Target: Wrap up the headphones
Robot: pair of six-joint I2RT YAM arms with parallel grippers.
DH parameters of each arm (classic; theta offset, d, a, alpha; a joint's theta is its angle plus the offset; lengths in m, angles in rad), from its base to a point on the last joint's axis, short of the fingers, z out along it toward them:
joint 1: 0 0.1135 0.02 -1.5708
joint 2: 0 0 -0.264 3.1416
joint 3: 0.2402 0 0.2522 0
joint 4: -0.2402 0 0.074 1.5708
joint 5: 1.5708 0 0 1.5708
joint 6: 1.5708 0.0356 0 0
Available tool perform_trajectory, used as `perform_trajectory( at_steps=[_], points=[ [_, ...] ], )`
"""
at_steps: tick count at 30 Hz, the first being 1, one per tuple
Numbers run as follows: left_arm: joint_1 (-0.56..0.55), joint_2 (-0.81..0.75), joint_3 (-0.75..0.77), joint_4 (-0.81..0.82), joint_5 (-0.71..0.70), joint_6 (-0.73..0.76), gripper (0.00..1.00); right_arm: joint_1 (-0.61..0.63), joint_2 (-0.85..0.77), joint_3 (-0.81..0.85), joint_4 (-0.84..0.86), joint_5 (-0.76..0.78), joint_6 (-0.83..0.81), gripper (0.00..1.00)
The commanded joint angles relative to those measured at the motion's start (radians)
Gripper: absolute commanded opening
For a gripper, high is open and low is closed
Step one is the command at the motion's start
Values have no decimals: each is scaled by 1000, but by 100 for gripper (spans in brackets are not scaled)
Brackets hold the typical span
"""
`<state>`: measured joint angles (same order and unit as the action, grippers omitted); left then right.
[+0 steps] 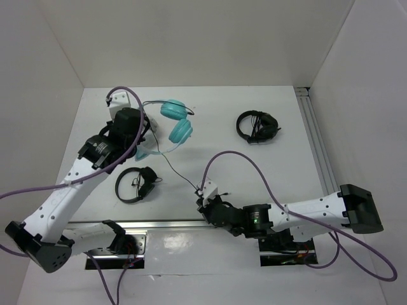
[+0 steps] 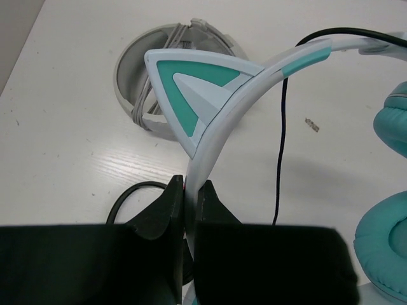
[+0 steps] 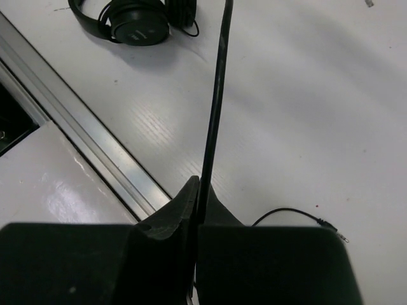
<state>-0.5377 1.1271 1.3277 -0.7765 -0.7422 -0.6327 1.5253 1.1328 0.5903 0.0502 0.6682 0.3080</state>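
Now, while the left pincer point(image 2: 189, 187) is clenching the headband point(image 2: 219, 124) of the headphones point(image 1: 180, 130) at the far left of the tabletop point(image 1: 286, 114), the right pincer point(image 3: 198, 190) is pinching the cable point(image 3: 214, 108), ideally winding it snugly with light, even tension.

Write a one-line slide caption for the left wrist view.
Left gripper shut on the cat-eared headband of the teal headphones, black cable trailing alongside.
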Motion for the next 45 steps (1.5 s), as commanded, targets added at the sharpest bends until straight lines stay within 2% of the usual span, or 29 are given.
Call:
perform_trajectory(
  at_steps=[1,11,13,17,20,25,30,33,40,45],
  points=[
    [60,17,-13,169,89,46,0,32,12,72,-62,112,-7,0],
    [130,181,-36,121,98,47,0,41,-36,184,-142,82,-93,0],
    [111,203,-18,91,89,47,0,41,-27,224,-167,82,-127,0],
    [35,227,-27,82,115,151,0,24,-18,301,-225,128,-200,0],
    [-5,237,-115,77,177,183,0,-92,-30,353,-236,65,-268,0],
    [-67,206,-160,103,256,247,0,-263,-39,419,-236,-65,-325,0],
    [-122,120,-232,126,431,298,0,-396,1,483,-257,-136,-414,0],
    [-175,61,-263,137,509,324,0,-502,30,511,-270,-240,-443,0],
    [-255,-50,-295,95,523,301,0,-613,62,516,-244,-253,-518,0],
    [-277,-127,-295,45,523,283,0,-709,97,546,-230,-321,-518,0]
  ],
)
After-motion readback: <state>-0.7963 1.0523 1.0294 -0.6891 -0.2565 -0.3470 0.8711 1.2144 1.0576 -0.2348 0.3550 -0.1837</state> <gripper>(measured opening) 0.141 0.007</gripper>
